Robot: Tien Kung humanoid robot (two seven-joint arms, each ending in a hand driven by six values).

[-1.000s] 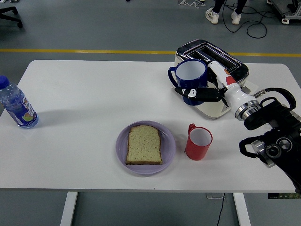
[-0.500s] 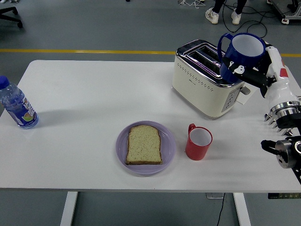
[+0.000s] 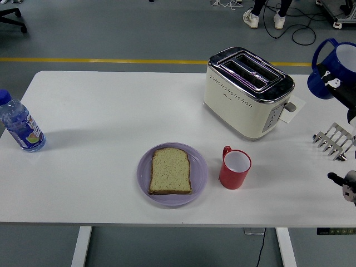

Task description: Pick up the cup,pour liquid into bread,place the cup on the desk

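A blue cup [image 3: 329, 68] is held up in the air at the right edge of the picture, partly cut off. My right hand [image 3: 340, 90] is shut on it, and only a few black fingers show under the cup. A slice of bread [image 3: 171, 171] lies on a purple plate [image 3: 199, 167] near the table's front middle. Just right of the plate a red cup [image 3: 235, 168] stands upright on the table. My left arm is out of sight.
A cream toaster [image 3: 246, 92] stands at the back right with a paper slip [image 3: 292, 109] beside it. A metal toast rack [image 3: 334, 141] sits at the right edge. A water bottle [image 3: 19, 123] stands at the far left.
My right hand has carried the blue cup from in front of the toaster up and to the right, until it is nearly out of the picture. Everything on the table stayed put.
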